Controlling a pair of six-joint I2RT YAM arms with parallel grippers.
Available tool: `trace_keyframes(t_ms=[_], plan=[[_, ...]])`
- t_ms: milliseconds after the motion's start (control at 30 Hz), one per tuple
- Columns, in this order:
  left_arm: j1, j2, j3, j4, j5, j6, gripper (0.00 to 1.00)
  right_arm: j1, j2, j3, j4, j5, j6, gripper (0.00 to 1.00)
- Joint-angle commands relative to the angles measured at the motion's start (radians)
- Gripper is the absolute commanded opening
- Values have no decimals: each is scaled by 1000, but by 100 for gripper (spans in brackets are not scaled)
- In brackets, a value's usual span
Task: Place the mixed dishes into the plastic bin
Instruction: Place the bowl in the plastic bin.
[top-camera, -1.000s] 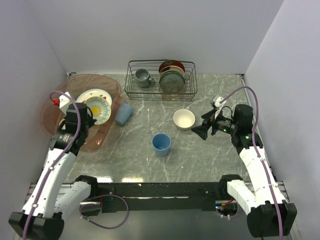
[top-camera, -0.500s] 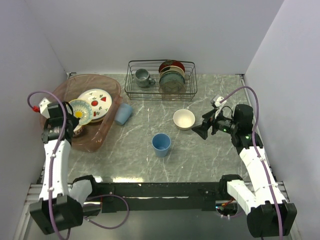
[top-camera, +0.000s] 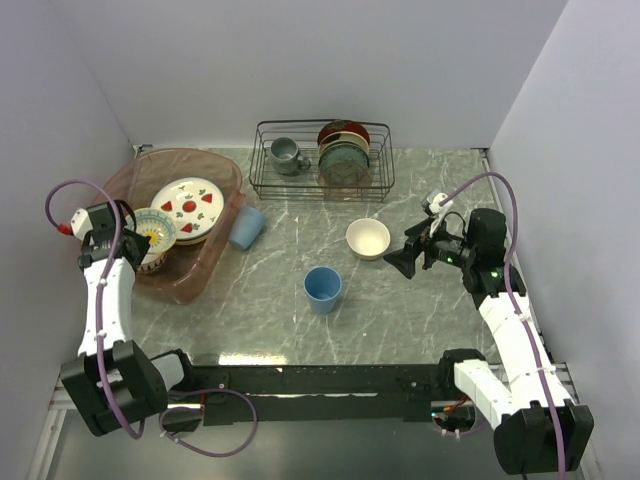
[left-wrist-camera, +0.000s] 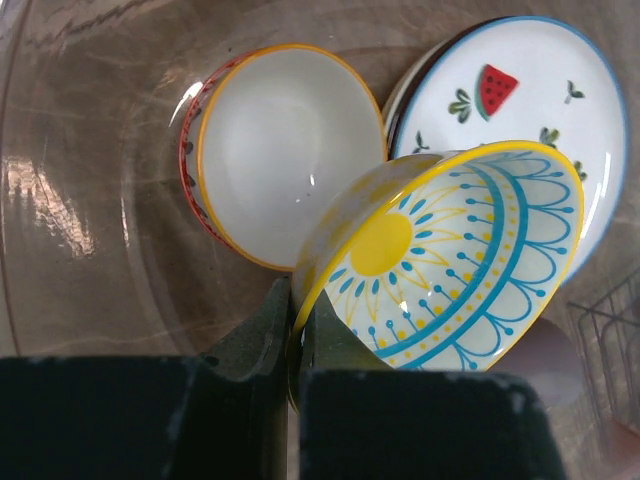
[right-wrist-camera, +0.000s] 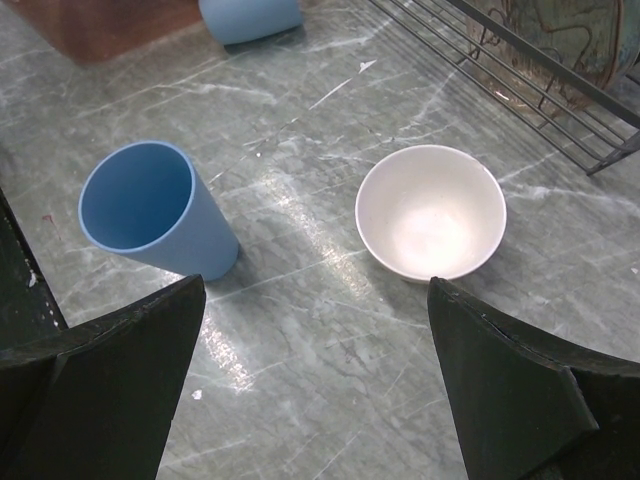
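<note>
Yellow-blue bowl pinched by L gripper (inside bin).

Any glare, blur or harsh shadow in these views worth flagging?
Top view: even, soft light, sharp. Left wrist view: glare streaks on the plastic bin wall; the left tool, pinching the yellow-and-blue dish, is dark and soft-edged. Right wrist view: bright sheen on the table between blue cup and cream bowl; the open right tool is underexposed.
</note>
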Motion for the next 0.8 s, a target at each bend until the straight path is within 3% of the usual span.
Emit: trace_keyframes(t_ms=[0, 433, 633, 700, 767], plan=[[35, 42, 19, 75, 18, -28, 5, -5, 1, 5, 25, 5, -3, 100], [87, 148, 22, 84, -25, 14, 10, -7, 11, 5, 25, 16, -7, 100], [98, 174, 18, 80, -29, 14, 16, -7, 11, 5, 25, 21, -10, 100], [99, 177, 18, 80, -29, 15, 26, -7, 11, 5, 25, 22, -10, 100], [99, 179, 18, 83, -28, 14, 29, -7, 11, 5, 23, 24, -12, 100]])
